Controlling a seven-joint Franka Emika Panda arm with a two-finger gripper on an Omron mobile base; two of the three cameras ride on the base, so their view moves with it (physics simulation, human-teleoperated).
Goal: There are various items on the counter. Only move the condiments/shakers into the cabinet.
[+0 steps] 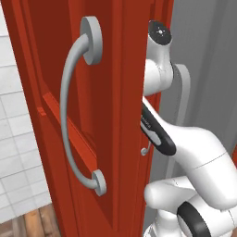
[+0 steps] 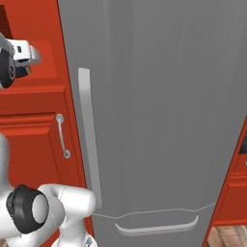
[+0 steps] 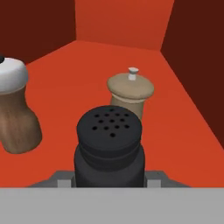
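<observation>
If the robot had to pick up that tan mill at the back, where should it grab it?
Judging by shape, the narrow waist below the tan mill's bulging cap is best, jaws closing from its two sides. It stands upright on the red shelf, so a level approach from the front suits. The dark shaker stands right in front and the brown shaker left, so coming in slightly from the right looks clearer.

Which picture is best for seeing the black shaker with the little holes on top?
The hand view. The black shaker sits right up close at the bottom middle, so its holed top is clear, with the red shelf behind it. The left and right base views give cabinet fronts and the arm, so they don't help with it.
</observation>
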